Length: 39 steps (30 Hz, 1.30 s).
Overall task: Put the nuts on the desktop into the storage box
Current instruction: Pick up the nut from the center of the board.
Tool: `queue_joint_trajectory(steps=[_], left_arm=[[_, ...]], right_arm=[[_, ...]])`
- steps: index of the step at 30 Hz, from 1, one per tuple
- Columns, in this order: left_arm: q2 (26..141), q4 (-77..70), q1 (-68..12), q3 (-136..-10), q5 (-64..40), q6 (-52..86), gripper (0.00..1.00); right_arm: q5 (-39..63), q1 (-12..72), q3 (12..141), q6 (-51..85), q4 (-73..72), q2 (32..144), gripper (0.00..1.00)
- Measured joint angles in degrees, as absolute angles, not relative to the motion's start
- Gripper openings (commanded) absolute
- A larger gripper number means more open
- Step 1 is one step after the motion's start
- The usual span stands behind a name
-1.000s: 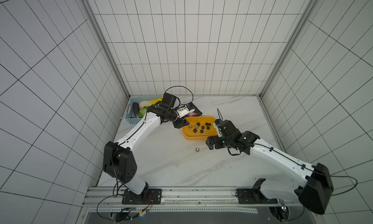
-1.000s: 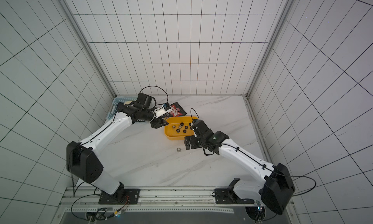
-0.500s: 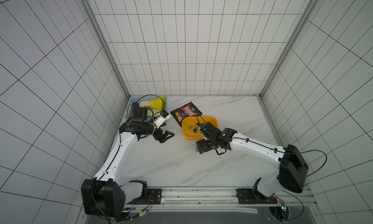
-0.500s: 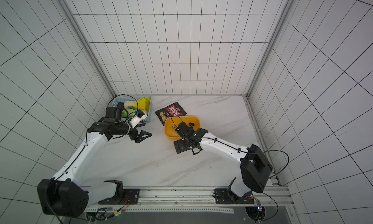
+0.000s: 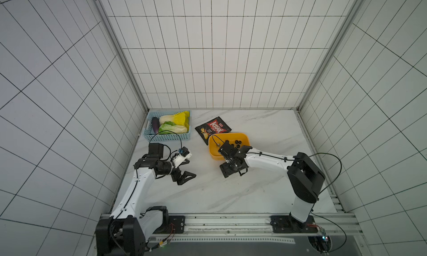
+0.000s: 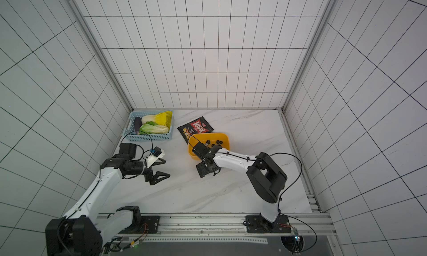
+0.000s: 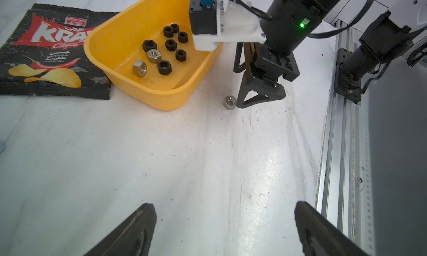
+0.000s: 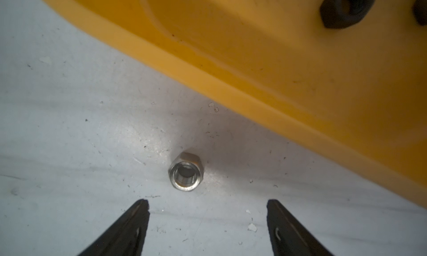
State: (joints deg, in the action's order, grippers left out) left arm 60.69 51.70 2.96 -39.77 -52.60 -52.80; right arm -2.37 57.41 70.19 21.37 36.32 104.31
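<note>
At the far left corner of the desktop (image 5: 231,197), a light blue basket (image 5: 168,137) is seen, filled with cabbages (image 5: 175,118) and an aubergine (image 5: 155,124). Nearer the rail, the left gripper (image 5: 188,168) is held above bare tabletop with its jaws spread wide; nothing is gripped between them, and it is kept well apart from the box.

Further right, a black chip bag (image 5: 212,129) is laid flat, with one edge tucked beside the storage box (image 5: 245,137). In the left wrist view, nine nuts are counted inside the storage box (image 7: 150,93): seven black nuts (image 7: 171,45) and two silver nuts (image 7: 139,68), gathered on its floor.

One silver nut (image 7: 229,102) is left on the desktop, just beside the box's near wall and not touching it. In both top views it is hidden under the right arm. In the right wrist view the same nut (image 8: 186,171) is found standing on a flat side, hole toward the camera, just beyond the tips of the right gripper (image 8: 208,204) and roughly centred between them. The jaws are parted; the nut is touched by neither.
</note>
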Motion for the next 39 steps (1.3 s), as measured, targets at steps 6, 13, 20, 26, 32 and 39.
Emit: queue_joint_trajectory(steps=[6,13,20,26,32,39], left_arm=[[59.7,49.6,2.7,-36.4,-52.7,-57.6,0.98],[59.5,48.3,0.2,-36.2,-52.3,-60.4,0.98],[59.4,48.2,-0.8,-36.1,-51.9,-61.1,0.98],[59.4,48.1,-1.4,-36.1,-51.2,-61.1,0.98],[59.4,47.9,-1.5,-35.9,-50.9,-61.1,0.98],[59.4,47.8,-1.7,-35.9,-50.7,-61.0,0.98]], right_arm=[[-2.0,57.4,70.2,21.2,34.6,105.7,0.68],[-1.1,57.4,70.2,21.1,32.9,107.7,0.53],[-0.9,57.5,70.8,20.7,32.4,108.9,0.38],[-0.9,57.5,71.0,20.5,32.2,109.1,0.23],[-0.9,57.8,71.4,21.1,33.3,109.1,0.17],[-0.7,58.0,72.5,22.0,37.5,107.1,0.15]])
